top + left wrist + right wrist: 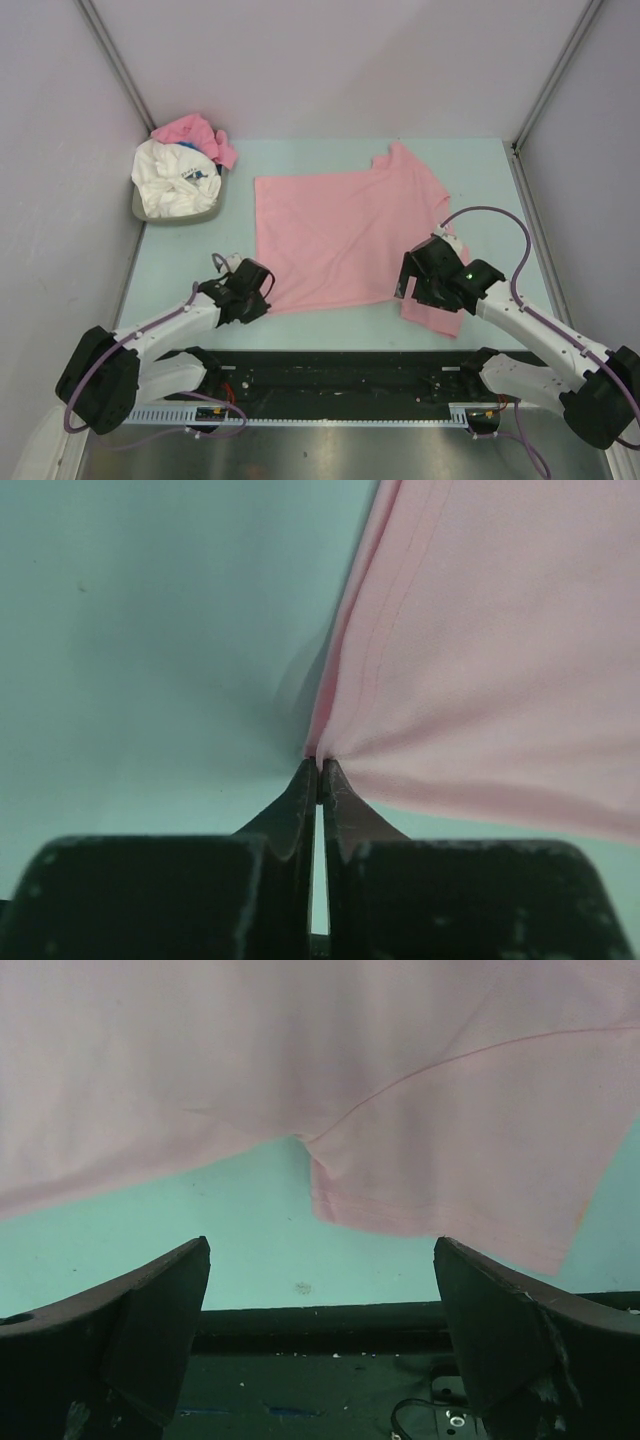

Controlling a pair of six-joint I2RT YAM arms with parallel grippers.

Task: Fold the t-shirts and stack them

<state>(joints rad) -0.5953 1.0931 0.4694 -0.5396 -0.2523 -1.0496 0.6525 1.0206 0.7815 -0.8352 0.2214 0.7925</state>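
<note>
Left end effector [320, 768] pinches pink t-shirt [340, 235]; tub [178, 220] of tees [178, 178] behind.

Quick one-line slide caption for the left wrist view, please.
Left gripper, fingers pinched shut on a corner of the light-pink t-shirt over the pale green table.

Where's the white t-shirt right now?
From above, the white t-shirt sits crumpled in the grey bin at far left, a bright pink cloth bunched beside it.

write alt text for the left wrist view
The left arm's black jaws are pinched shut on a corner of a plain light-pink cloth t-shirt, which spreads up and to the right over a pale green table.
</note>
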